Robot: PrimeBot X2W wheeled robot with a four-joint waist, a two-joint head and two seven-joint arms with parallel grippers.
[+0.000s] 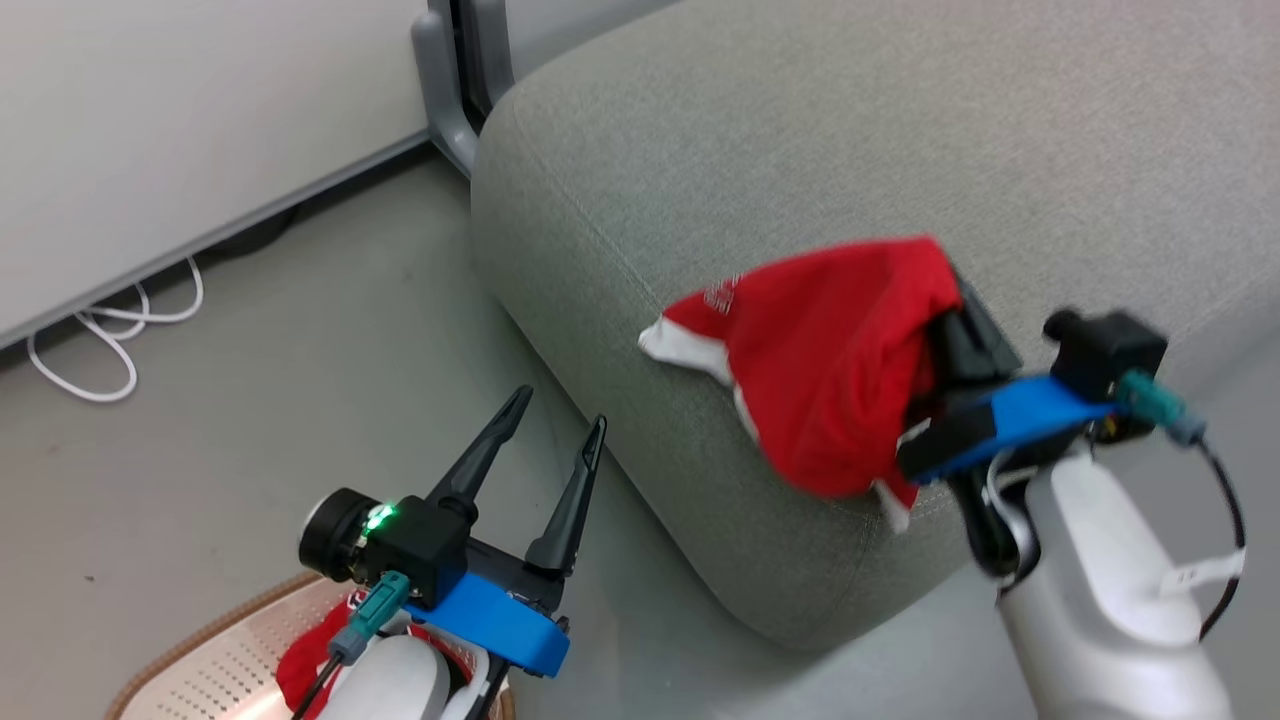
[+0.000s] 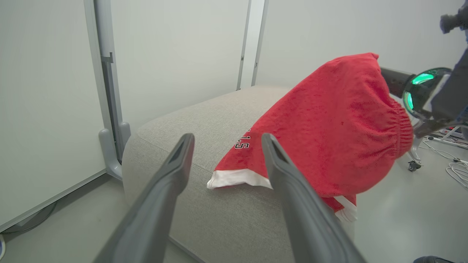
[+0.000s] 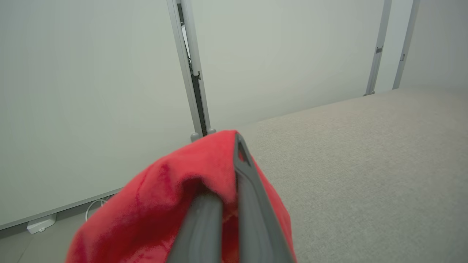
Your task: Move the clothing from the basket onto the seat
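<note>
A red garment [image 1: 830, 360] with white trim and lettering hangs from my right gripper [image 1: 955, 300], which is shut on it above the front edge of the grey seat [image 1: 800, 150]. Its lower hem drapes onto the cushion and over the edge. In the right wrist view the red cloth [image 3: 164, 204] is pinched between the dark fingers [image 3: 252, 204]. My left gripper [image 1: 558, 410] stands open and empty over the floor, just above the basket [image 1: 200, 660], where another red piece of clothing [image 1: 300, 665] lies. The left wrist view looks between its spread fingers [image 2: 172, 171] at the hanging garment [image 2: 329, 128] and the seat [image 2: 190, 120].
White cables [image 1: 110, 340] lie on the grey floor by the white wall panel. A grey partition post foot [image 1: 450, 90] stands at the seat's far corner. More cables [image 2: 457, 168] and a wheeled base [image 2: 413, 166] lie to the right of the seat.
</note>
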